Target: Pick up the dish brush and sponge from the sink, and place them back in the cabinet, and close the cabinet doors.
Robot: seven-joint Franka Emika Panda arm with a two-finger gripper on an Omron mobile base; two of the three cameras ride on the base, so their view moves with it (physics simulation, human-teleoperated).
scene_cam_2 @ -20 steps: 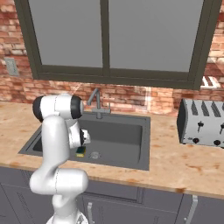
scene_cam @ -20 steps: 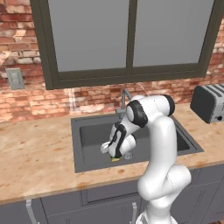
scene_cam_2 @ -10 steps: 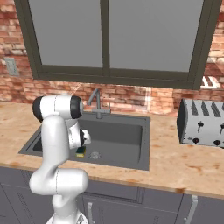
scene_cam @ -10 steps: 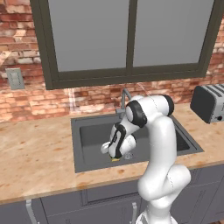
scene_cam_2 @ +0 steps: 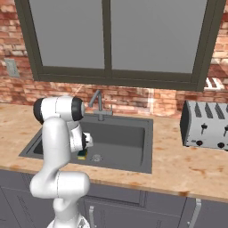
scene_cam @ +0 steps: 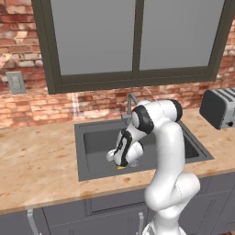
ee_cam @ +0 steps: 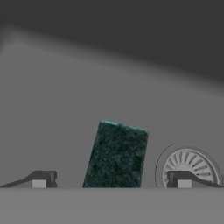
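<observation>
- Fingers (ee_cam: 111, 181) are spread wide apart and grasp nothing; the two dark tips sit one on each side of the sponge (ee_cam: 116, 154), and neither tip touches it.
- In the hand view the sponge shows its dark green top and lies flat on the grey floor of the sink (ee_cam: 109, 87), a bit tilted.
- A round silver drain (ee_cam: 189, 166) is just beside the sponge, and one finger tip is over its edge.
- In the left base view the white arm (scene_cam: 167, 156) bends down into the sink (scene_cam: 92, 137), and the hand is low near the front wall of the basin.
- A little bit of yellow from the sponge (scene_cam: 120, 167) peeks out under the hand there.
- In the right base view the sponge (scene_cam_2: 82, 155) sits by the front left part of the sink (scene_cam_2: 133, 147), green on top and yellow below, with the drain (scene_cam_2: 96, 157) next to it.
- The silver faucet (scene_cam_2: 99, 107) stands at the back edge of the sink.
- The bench (scene_cam_2: 187, 164) is beige stone all around the sink.
- A grey toaster (scene_cam_2: 205, 130) stands on the bench near its right end, well apart from the sink.
- I cannot tell where the dish brush is.
</observation>
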